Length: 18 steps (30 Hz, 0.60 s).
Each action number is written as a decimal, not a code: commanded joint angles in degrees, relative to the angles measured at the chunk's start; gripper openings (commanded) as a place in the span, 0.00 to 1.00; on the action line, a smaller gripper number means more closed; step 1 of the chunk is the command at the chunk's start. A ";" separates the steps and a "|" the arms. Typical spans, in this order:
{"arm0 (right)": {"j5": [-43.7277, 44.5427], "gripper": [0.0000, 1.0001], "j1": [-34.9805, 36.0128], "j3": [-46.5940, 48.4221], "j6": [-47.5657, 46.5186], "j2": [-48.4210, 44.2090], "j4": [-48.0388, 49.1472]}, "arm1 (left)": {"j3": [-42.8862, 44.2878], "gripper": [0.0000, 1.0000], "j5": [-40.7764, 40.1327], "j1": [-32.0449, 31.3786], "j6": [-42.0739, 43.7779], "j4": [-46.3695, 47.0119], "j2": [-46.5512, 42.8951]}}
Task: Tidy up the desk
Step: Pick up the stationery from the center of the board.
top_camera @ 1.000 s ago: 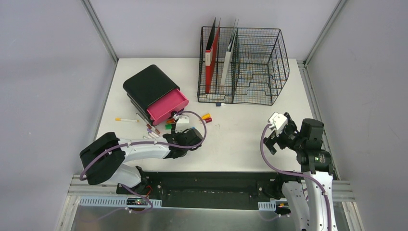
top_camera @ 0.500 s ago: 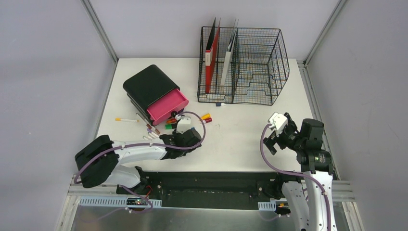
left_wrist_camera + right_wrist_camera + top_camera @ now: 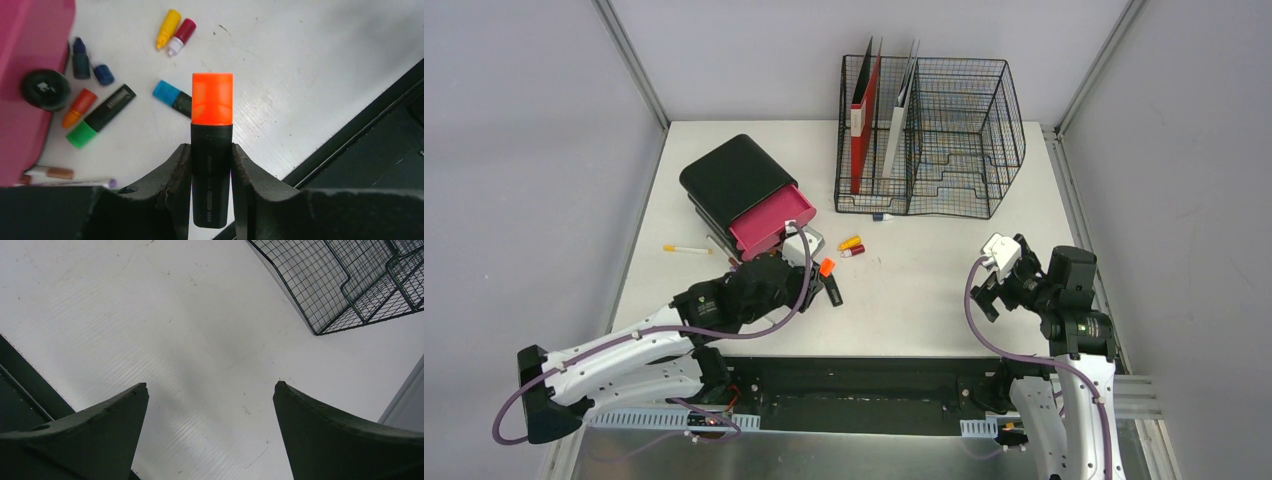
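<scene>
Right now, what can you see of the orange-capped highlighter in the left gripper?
The highlighter has a squat black plastic barrel with faint pale print along it, too small to read, and a translucent orange cap, which is on. The left gripper is shut on the barrel's lower half, clamping both sides, with the cap pointing away from the wrist. It seems lifted above the desk. Nothing else touches it.

The left arm (image 3: 624, 352) stretches from its base forward and to the right over the surface (image 3: 924, 300), wrist angled down. The left hand (image 3: 211, 150) has both fingers (image 3: 175, 170) pressed against the black barrel of an orange-capped highlighter (image 3: 212, 107). The right arm (image 3: 1074, 335) stands folded above its base, and the right hand (image 3: 210, 385) hangs with its fingers spread wide, holding nothing
</scene>
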 commanded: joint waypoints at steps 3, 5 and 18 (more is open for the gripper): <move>-1.82 0.99 -0.83 0.31 -0.90 -0.29 0.35 | 10.94 0.00 -2.24 -0.37 16.97 -8.44 -0.83; -1.82 0.99 -0.92 0.36 -0.90 -0.28 0.32 | 12.60 0.00 -3.17 -0.44 19.96 -8.94 -1.39; -2.24 0.99 -1.29 0.32 -1.22 -0.57 0.06 | 28.94 0.00 -4.53 -0.26 32.60 -19.92 3.03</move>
